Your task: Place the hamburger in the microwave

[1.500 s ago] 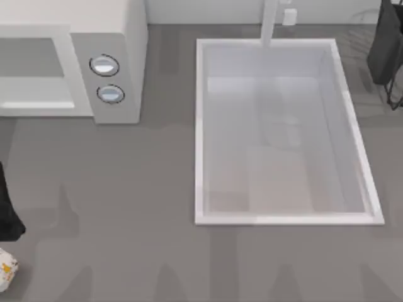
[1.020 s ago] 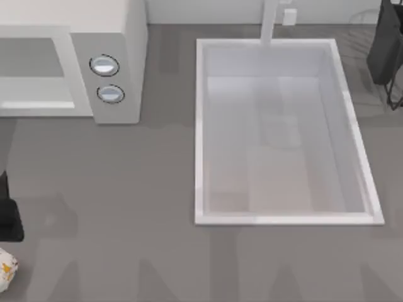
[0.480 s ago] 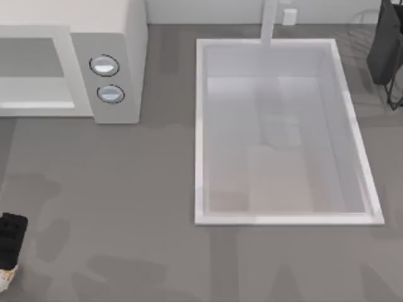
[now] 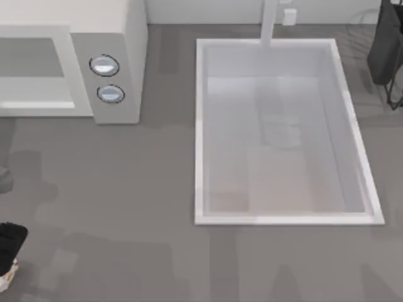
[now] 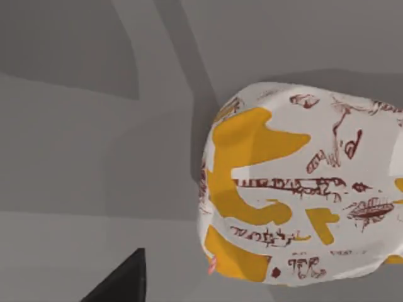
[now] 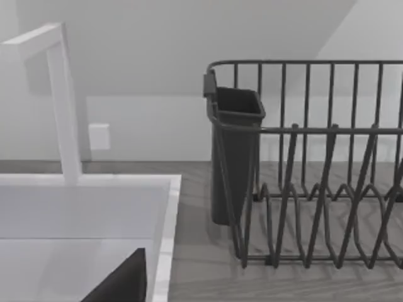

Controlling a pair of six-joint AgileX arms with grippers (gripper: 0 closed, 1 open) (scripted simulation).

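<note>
From above, my left gripper (image 4: 9,242) mostly hides the pale orange-specked hamburger (image 4: 7,277); can't tell its finger state. Left wrist view shows the wrapper's printing (image 5: 302,195) close up.

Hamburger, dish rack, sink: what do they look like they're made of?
Hamburger: looks wrapped in matte white paper, judging by the orange patches and dark red print on it. Dish rack: dark thin bars, probably coated metal wire, no shine. Sink: smooth white basin, could be ceramic or plastic; the look leaves it open.
</note>
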